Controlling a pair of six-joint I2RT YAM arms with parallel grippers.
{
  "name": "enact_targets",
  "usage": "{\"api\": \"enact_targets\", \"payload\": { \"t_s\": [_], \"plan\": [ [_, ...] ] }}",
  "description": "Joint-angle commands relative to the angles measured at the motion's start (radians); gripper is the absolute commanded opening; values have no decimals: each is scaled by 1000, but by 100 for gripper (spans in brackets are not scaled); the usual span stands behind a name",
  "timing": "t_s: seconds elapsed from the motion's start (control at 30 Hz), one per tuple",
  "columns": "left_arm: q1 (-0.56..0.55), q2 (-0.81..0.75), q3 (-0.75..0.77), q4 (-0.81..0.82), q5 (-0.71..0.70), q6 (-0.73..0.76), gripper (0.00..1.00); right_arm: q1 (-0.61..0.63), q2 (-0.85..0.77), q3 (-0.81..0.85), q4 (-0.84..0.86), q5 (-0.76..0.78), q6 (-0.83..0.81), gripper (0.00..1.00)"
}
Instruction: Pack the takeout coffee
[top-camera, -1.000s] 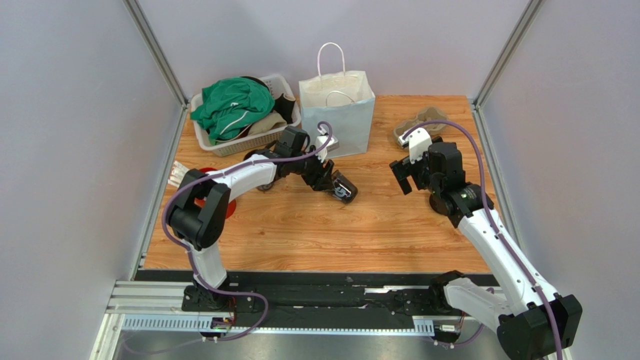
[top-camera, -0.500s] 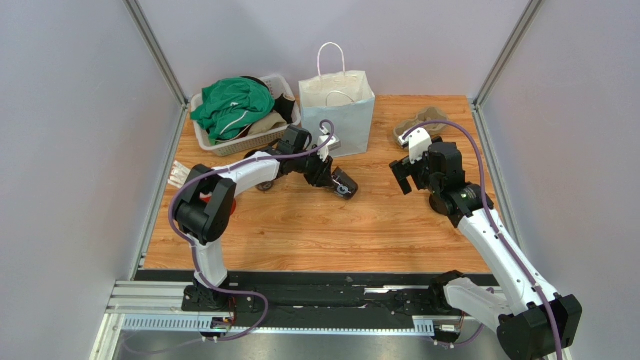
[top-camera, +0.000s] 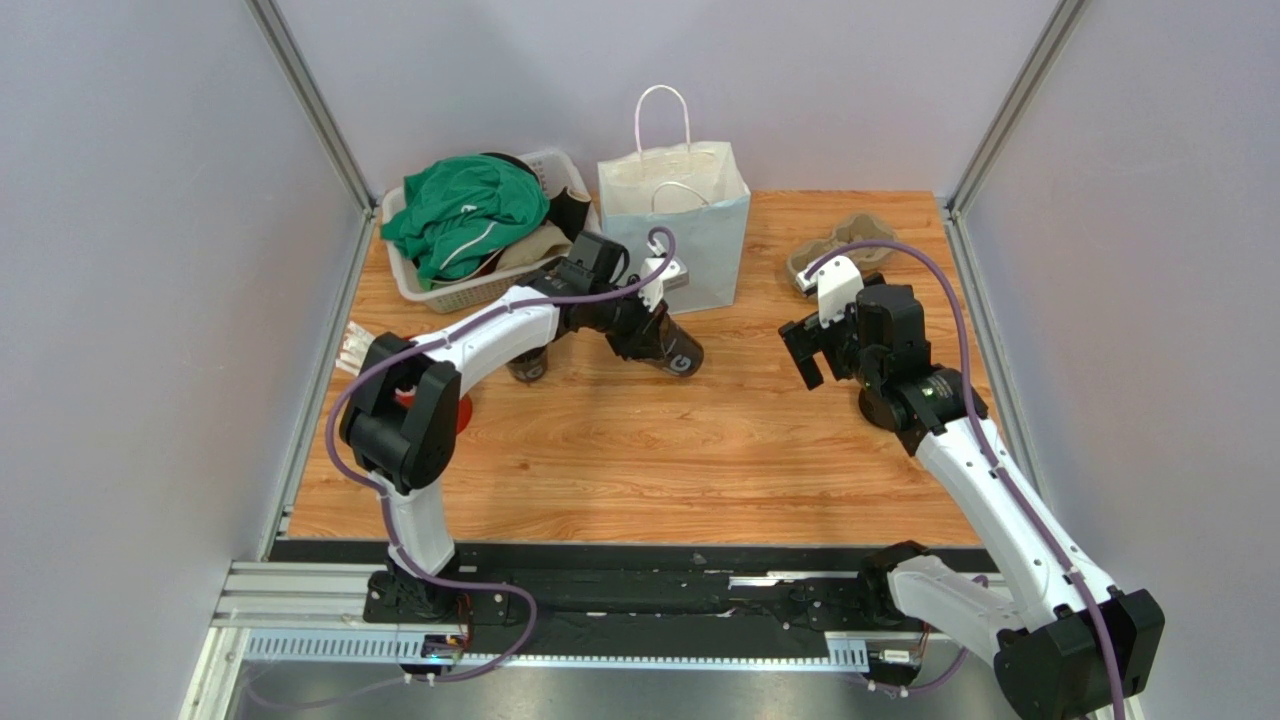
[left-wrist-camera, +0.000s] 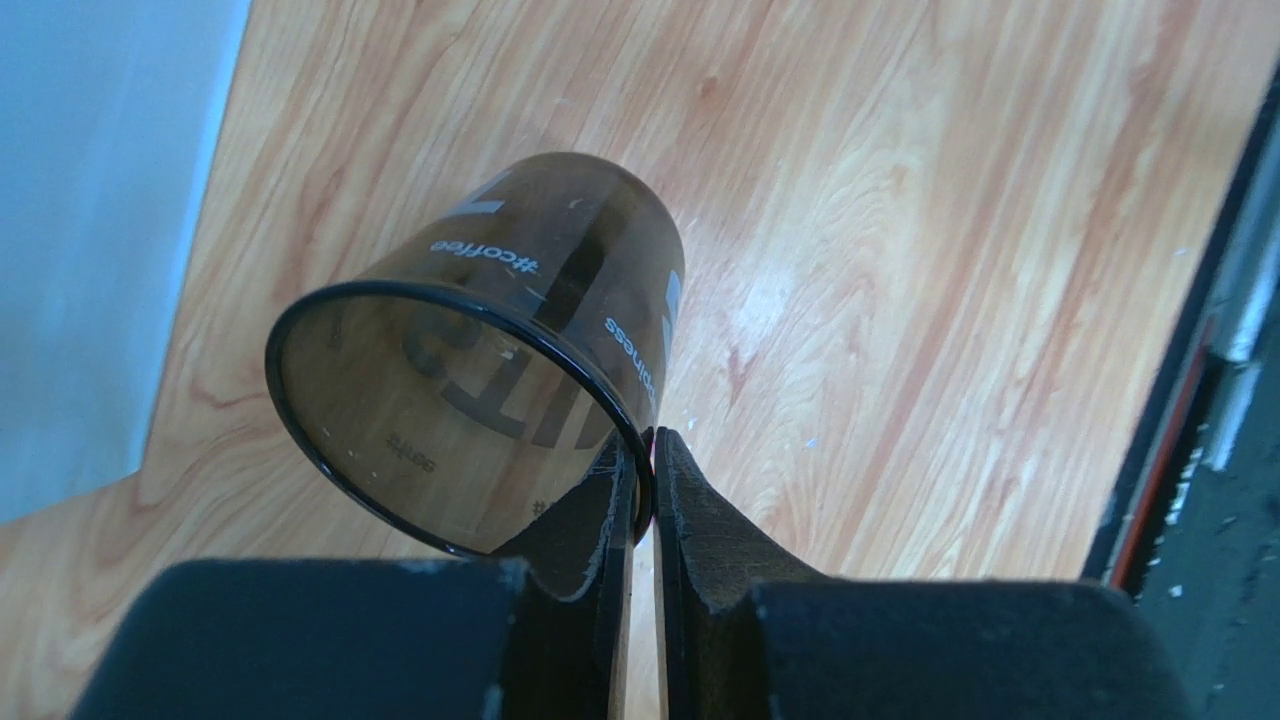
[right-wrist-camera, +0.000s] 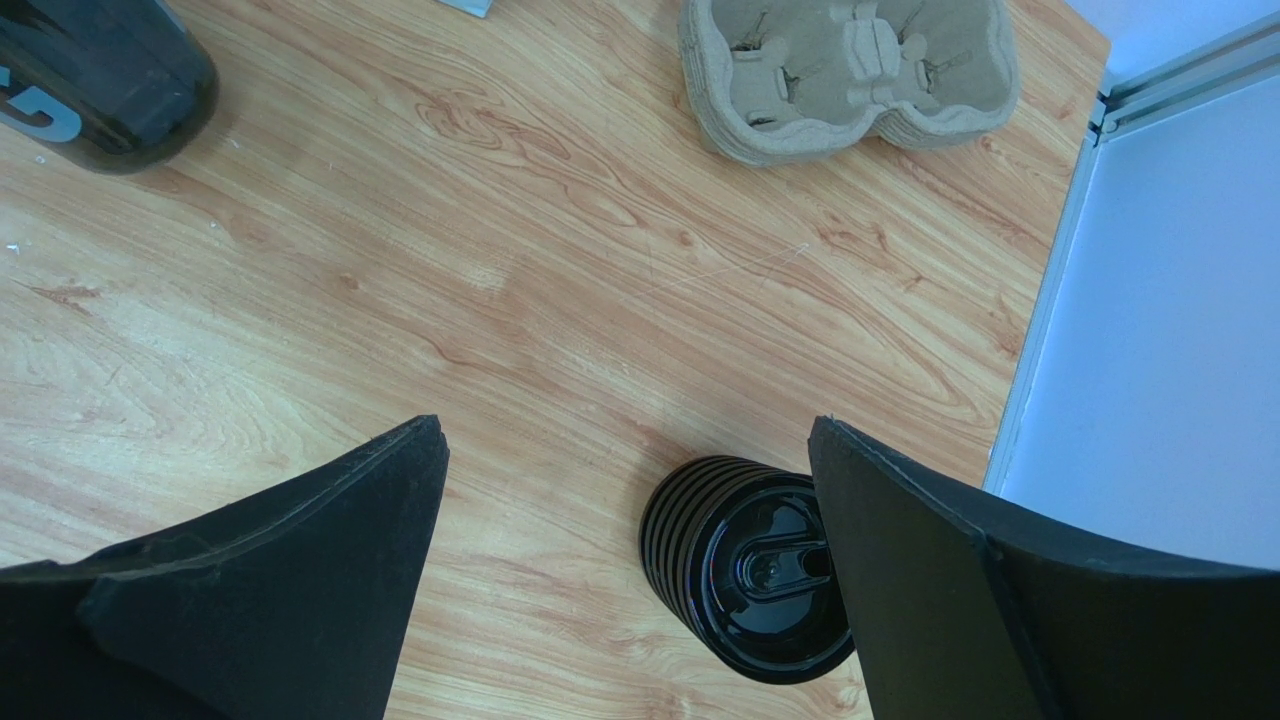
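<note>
My right claw (right-wrist-camera: 627, 435) is nearest, hanging with its fingers wide apart and gripping nothing. Below it, partly behind one finger, a stack of black cup lids stands, close to the right edge of the tabletop (top-camera: 676, 465), about midway back. Farther in, my left claw (left-wrist-camera: 643, 447) is clamped on the rim of a smoky see-through cup (left-wrist-camera: 496, 345), one finger inside and one outside; the cup is tilted. Beyond, a paper bag (top-camera: 676, 210) stands at the far edge. A cardboard carrier (right-wrist-camera: 849, 68) sits in the far right corner and a basket (top-camera: 413, 278) in the far left.
</note>
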Motion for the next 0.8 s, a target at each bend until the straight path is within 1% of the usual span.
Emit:
{"api": "enact_targets", "payload": {
  "t_s": [0.0, 0.07, 0.1, 0.17, 0.33, 0.37, 0.4, 0.5, 0.6, 0.77],
  "plan": [
    [-88, -77, 56, -160, -218, 182, 12, 0, -24, 32, 22, 10, -5, 98],
    [-123, -95, 30, -171, -300, 220, 12, -2, -21, 32, 20, 10, -7, 98],
    [-157, -102, 21, -180, -367, 256, 13, -2, -21, 31, 20, 10, -7, 98],
    [-188, -108, 9, -212, -423, 279, 13, -2, -23, 32, 20, 12, -7, 98],
    [-240, -111, 1, -267, -478, 311, 12, -2, -31, 31, 23, 21, -7, 98],
    [-249, -111, -7, -272, -501, 314, 13, 0, -32, 31, 23, 19, -7, 98],
    [-268, -109, -11, -275, -556, 323, 13, 0, -34, 31, 25, 21, -7, 98],
    [-303, -109, -37, -275, -630, 340, 12, -2, -37, 31, 25, 24, -7, 98],
    [-324, -123, -60, -275, -661, 351, 13, 0, -38, 31, 26, 27, -7, 98],
    [-341, -146, -54, -313, -638, 357, 16, -2, -41, 31, 28, 27, -5, 98]
  ]
}}
